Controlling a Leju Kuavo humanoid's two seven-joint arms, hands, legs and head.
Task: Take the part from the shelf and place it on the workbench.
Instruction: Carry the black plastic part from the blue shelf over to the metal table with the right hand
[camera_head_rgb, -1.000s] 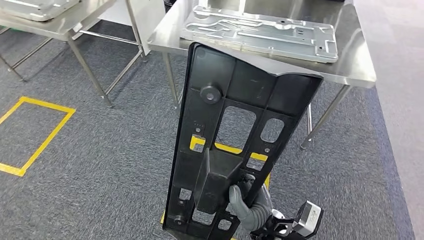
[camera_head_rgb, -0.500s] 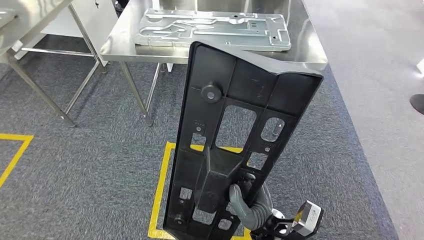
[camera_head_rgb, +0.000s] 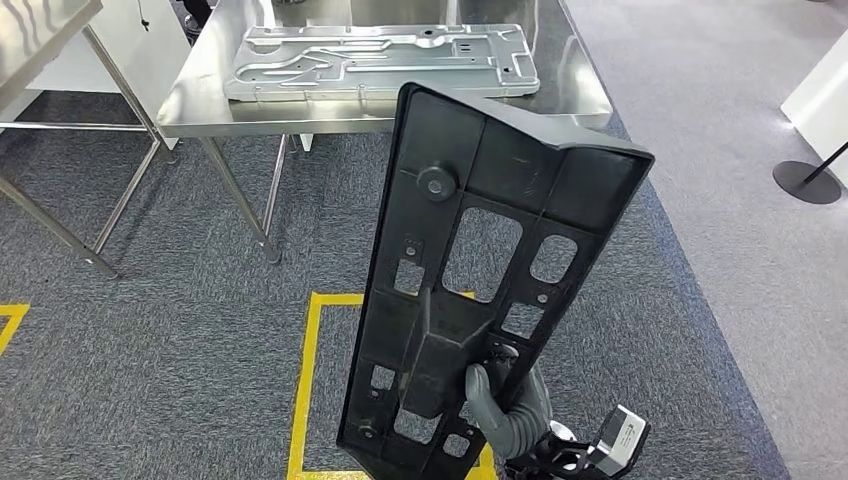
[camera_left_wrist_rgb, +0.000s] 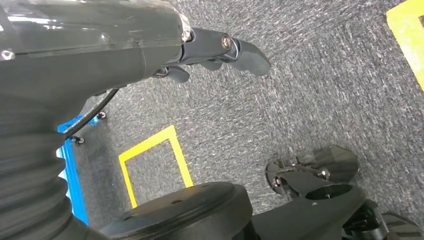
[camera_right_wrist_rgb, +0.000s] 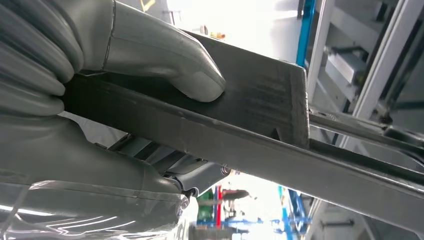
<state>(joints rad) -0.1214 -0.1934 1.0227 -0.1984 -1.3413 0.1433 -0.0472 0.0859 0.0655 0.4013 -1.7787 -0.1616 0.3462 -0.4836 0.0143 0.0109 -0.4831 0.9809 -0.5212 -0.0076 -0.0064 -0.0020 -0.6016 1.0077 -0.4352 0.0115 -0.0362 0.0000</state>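
Observation:
I hold a long black plastic part (camera_head_rgb: 480, 290) with several cut-outs, upright in front of me. My right hand (camera_head_rgb: 505, 405) grips it near its lower end. Up close, the thumb of the right hand (camera_right_wrist_rgb: 150, 55) presses on the dark part (camera_right_wrist_rgb: 260, 125). My left hand (camera_left_wrist_rgb: 220, 50) hangs over the carpet with its fingers loosely curled and nothing in them. The steel workbench (camera_head_rgb: 200, 95) stands ahead, beyond the part's top edge.
A silver metal panel (camera_head_rgb: 375, 62) lies flat on the workbench. A second steel table (camera_head_rgb: 40, 30) stands at the far left. Yellow floor tape (camera_head_rgb: 310, 370) marks a box on the grey carpet below me. A black stanchion base (camera_head_rgb: 805, 182) sits at the right.
The whole view has shifted: the workbench and floor markings slid left as I turned. The part has stayed in my right hand, nearly unchanged in the picture.

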